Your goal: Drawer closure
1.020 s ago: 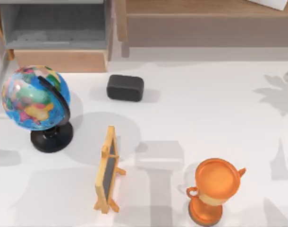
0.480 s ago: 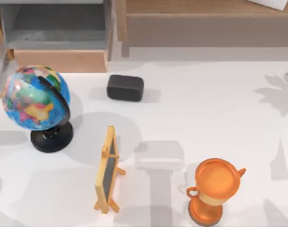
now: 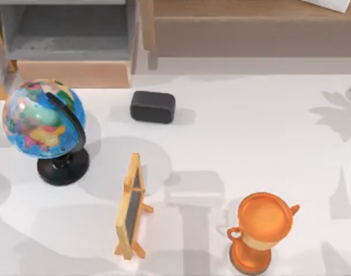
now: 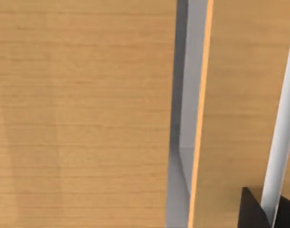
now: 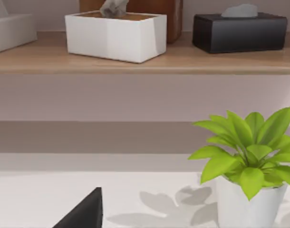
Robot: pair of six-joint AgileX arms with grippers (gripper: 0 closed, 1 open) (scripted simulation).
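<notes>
Drawer (image 3: 72, 52), a wide shallow grey box with light tan wooden front panel, stands pulled open at eleven o'clock behind the multicoloured globe (image 3: 40, 118), already being pushed shut; neither gripper's jaw state can be told.
</notes>
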